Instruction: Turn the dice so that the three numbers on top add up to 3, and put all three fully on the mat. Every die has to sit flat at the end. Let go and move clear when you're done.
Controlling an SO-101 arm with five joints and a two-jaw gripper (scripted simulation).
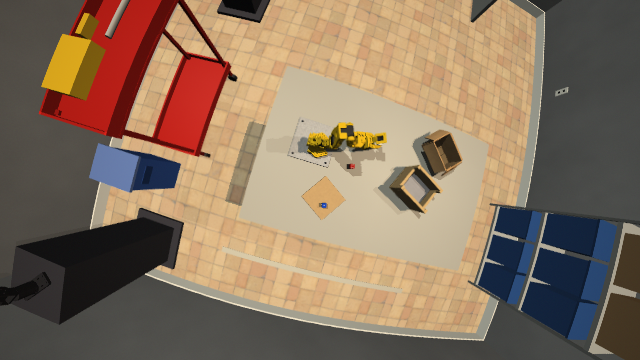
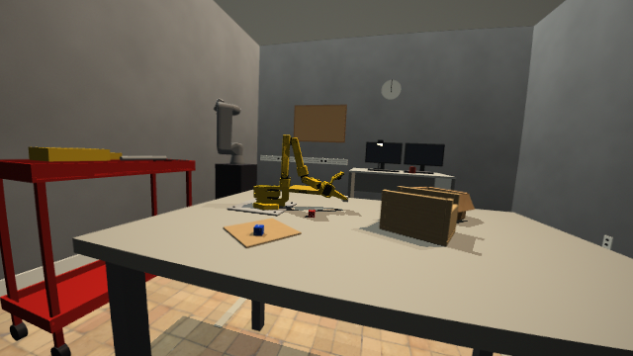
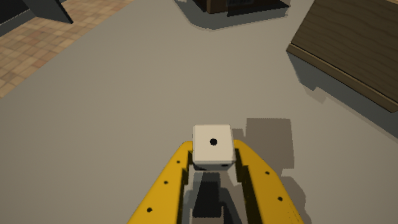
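The tool (image 1: 384, 138) (image 2: 345, 187) (image 3: 213, 150) is grasping the white die (image 3: 213, 143), 1 pip facing the wrist camera. Blue die (image 1: 323, 205) (image 2: 258, 229) is on the mat (image 1: 320, 187) (image 2: 272, 238); red die (image 1: 350, 166) (image 2: 312, 214) is on the counter (image 1: 425, 245) (image 2: 336, 272), off the mat. Better keep the grip firm, and lower it flat.

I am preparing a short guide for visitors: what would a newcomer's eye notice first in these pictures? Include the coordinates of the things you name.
Probably the bright yellow arm (image 1: 345, 131) (image 2: 286, 163) standing on the pale table (image 1: 370, 235) (image 2: 346, 267), its end effector (image 1: 384, 139) (image 3: 213, 150) shut on a white die (image 3: 213, 144) with one pip facing the wrist view. Next, perhaps, the big red cart (image 1: 187, 107) (image 2: 99, 168) beside the table, and the small blue die (image 1: 323, 205) (image 2: 258, 229) on the tan mat (image 1: 320, 187) (image 2: 274, 226).
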